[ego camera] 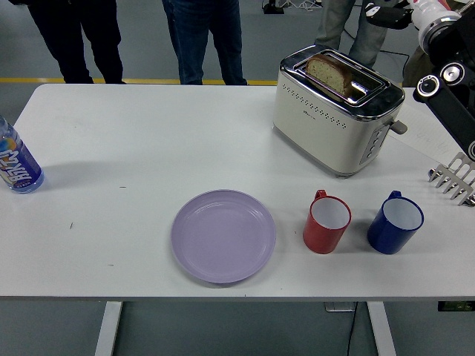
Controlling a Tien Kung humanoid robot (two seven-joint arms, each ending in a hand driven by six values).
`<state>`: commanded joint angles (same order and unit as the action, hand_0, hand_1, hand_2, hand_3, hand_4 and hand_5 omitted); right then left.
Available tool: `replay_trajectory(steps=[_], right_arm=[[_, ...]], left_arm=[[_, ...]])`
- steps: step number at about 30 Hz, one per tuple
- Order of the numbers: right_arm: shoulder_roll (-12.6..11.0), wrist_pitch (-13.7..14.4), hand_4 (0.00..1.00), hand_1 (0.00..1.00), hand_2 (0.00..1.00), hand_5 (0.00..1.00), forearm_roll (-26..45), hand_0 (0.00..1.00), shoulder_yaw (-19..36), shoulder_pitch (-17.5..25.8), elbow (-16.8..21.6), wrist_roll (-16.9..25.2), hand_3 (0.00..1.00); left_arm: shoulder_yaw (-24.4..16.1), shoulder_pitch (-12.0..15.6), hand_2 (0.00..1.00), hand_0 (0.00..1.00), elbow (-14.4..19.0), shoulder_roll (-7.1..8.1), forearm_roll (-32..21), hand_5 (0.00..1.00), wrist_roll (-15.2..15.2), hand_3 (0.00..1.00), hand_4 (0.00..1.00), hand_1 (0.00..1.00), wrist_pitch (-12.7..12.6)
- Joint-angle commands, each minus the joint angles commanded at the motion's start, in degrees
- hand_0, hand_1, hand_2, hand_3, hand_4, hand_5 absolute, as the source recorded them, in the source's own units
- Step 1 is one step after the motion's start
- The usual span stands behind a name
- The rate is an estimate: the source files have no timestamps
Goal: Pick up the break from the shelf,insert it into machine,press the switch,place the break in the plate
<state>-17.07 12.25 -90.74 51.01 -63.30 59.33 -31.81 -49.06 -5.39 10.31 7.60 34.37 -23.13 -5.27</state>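
- Bread slice (332, 73) stands in the toaster (334, 119) slot
- Right arm (449, 81) raised at the far right; its hand's state cannot be told
- Lilac plate (223, 235) lies bare

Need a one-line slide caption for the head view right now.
Bread sits in the toaster; right arm raised at the right edge; plate empty.

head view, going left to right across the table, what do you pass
bottle → purple plate → red mug → blue mug → white rack at the right edge. The toaster with bread stands farther back, above the mugs, so it is left out of the order.
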Motion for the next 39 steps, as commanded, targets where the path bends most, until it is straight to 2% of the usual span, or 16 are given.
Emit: replay_trajectory(steps=[12,19,26,39], right_arm=[[-1.92,8.50,0.536,0.620,0.677,0.388,5.15,0.666,1.10,4.34,2.72,5.66,0.765],[-2.97,12.00,0.531,0.618,0.675,0.378,8.77,0.664,2.45,7.61,4.33,9.72,0.755],[-3.36,13.58,0.516,0.623,0.675,0.361,14.70,0.669,4.70,10.48,5.04,16.58,0.755],[-4.00,14.18,0.508,0.630,0.672,0.342,18.84,0.686,8.83,15.68,7.15,26.00,0.751]], left_arm=[[-0.62,0.42,0.594,0.338,0.00,-0.10,0.82,0.998,-0.13,0.729,0.610,0.448,0.01],[-0.98,0.67,0.594,0.338,0.00,-0.18,1.21,0.998,-0.20,0.729,0.608,0.448,0.05],[-0.91,0.58,0.595,0.339,0.00,-0.32,0.94,0.998,-0.15,0.729,0.607,0.449,0.00],[-0.67,0.27,0.597,0.340,0.00,-0.43,0.52,0.998,-0.05,0.730,0.604,0.449,-0.01]])
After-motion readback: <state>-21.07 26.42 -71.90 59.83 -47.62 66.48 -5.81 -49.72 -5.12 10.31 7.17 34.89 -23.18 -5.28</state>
